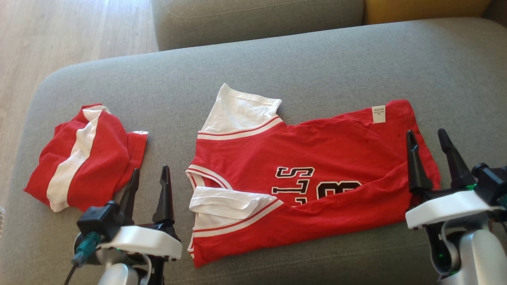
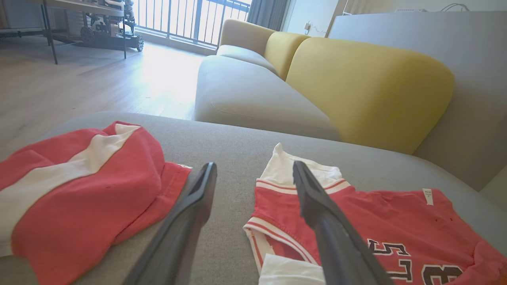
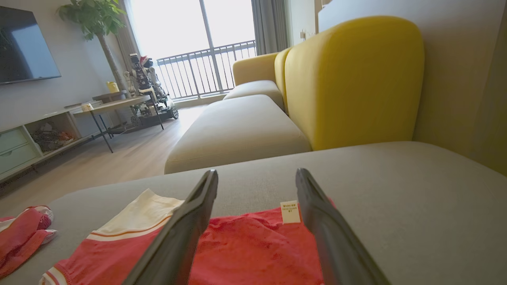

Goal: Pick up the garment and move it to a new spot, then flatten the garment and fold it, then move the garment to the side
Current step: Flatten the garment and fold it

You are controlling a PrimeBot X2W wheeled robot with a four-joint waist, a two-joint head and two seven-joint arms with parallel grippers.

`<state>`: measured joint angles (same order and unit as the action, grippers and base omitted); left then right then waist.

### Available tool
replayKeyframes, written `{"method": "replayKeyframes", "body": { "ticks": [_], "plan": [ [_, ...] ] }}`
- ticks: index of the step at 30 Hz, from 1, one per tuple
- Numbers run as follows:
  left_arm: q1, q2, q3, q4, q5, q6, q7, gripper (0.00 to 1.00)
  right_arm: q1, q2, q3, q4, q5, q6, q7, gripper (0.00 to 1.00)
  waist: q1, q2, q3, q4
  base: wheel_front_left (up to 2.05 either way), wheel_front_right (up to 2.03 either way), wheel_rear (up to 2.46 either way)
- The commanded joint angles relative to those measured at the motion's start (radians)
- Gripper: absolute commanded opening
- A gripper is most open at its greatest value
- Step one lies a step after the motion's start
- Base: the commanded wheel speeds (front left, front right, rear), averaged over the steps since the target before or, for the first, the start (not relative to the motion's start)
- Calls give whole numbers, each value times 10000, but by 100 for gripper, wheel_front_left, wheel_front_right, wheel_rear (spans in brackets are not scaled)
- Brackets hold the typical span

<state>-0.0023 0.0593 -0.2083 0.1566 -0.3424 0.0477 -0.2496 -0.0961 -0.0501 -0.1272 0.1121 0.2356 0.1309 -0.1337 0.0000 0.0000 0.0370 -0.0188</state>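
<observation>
Here, the red jersey (image 1: 317, 158) lay on the grey sofa seat (image 1: 317, 67), near edge folded over its print, with the left tool (image 1: 150, 170) beside its collar end and the right tool (image 1: 425, 132) at its hem, both empty, fingers apart; the next fold probably needed matched corner grips.
</observation>
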Motion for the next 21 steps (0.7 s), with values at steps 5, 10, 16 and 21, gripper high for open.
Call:
{"method": "replayKeyframes", "body": {
  "ticks": [5, 10, 16, 21],
  "plan": [
    [-345, -70, 693, -448, 153, -45, -120, 100, 147, -10, 892, -766, -691, -2, -644, 100, 0, 0, 39, 29, 0, 0, 0],
    [-655, -86, 493, -326, 74, -30, -121, 100, 205, -4, 1180, -676, -386, -2, -862, 100, 0, 0, 282, 50, 0, 0, 0],
    [-1745, -80, 81, 885, 609, -114, -121, 100, -91, -3, 1392, -900, -502, -2, -845, 100, 0, 0, 949, -256, 0, 0, 0],
    [-3438, 383, -211, 2667, 1201, -189, 443, 100, -392, -2, 1756, -1310, -510, -2, -728, 100, 0, 0, 1848, -834, 0, 0, 0]
  ]
}}
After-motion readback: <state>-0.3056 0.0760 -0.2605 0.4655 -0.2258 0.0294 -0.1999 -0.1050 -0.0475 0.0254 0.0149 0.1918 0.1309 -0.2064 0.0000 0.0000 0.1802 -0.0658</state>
